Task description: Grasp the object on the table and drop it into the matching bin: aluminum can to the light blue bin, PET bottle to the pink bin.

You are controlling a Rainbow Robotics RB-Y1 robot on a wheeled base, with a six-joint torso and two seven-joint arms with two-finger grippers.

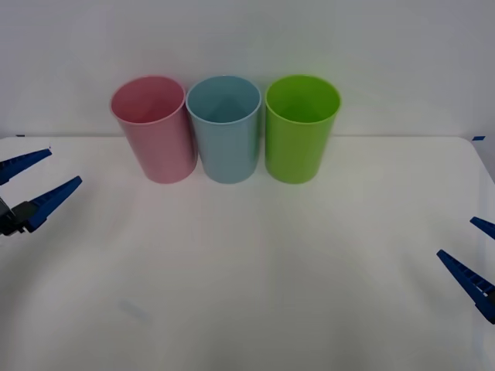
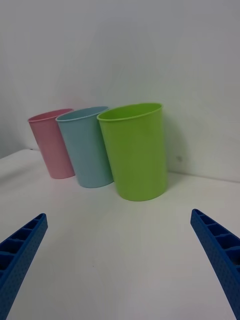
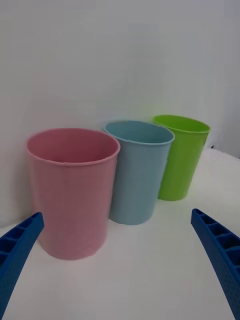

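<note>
Three bins stand in a row at the back of the white table (image 1: 255, 278). From the left they are the pink bin (image 1: 157, 139), the light blue bin (image 1: 227, 143) and a lime green one. My left gripper (image 1: 65, 165) hangs open at the table's left edge, facing the pink bin (image 3: 70, 195) and the light blue bin (image 3: 137, 175). At the right edge my right gripper (image 1: 456, 236) is open too, with nothing between its fingers. The object, an aluminum can or a PET bottle, is out of view.
The lime green bin (image 1: 302, 135) stands at the right end of the row, touching the light blue one, and is the nearest bin (image 2: 136, 152) to my right gripper (image 2: 118, 215). A plain white wall rises behind the bins.
</note>
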